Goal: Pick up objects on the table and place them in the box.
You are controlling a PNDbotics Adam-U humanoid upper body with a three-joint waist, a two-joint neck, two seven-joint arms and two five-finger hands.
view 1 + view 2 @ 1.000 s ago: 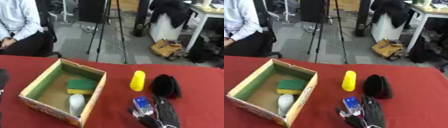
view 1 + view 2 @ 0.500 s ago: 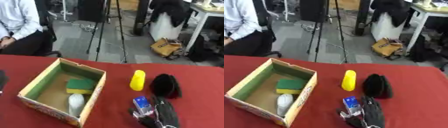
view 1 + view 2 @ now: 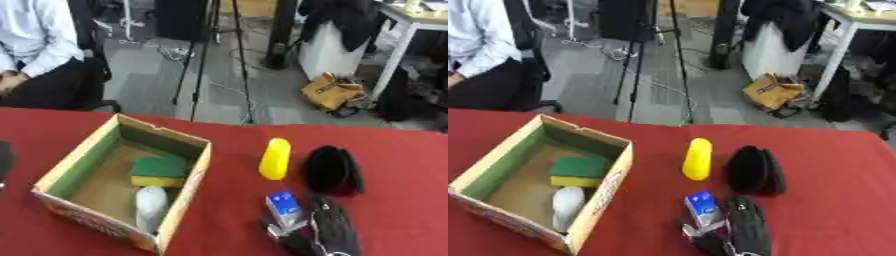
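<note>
The right hand [image 3: 325, 231] sits at the lower right of the frame, its fingers open beside a small blue-and-white box [image 3: 283, 209]; that box is not clamped. The cardboard box [image 3: 194, 174] occupies the lower left and already contains a green-and-yellow sponge [image 3: 158, 170] and a pale oblong object [image 3: 150, 205]. A yellow object [image 3: 275, 158] and a black object [image 3: 332, 170] remain on the red table [image 3: 402, 150], centre right. Recommended procedure: grasp the small box, lift clear of the table, carry leftward over the near wall, then release inside. The left hand just shows at the left edge.

Cardboard box [image 3: 194, 175], matt red tablecloth [image 3: 402, 150], smooth yellow plastic object [image 3: 275, 158]
</note>
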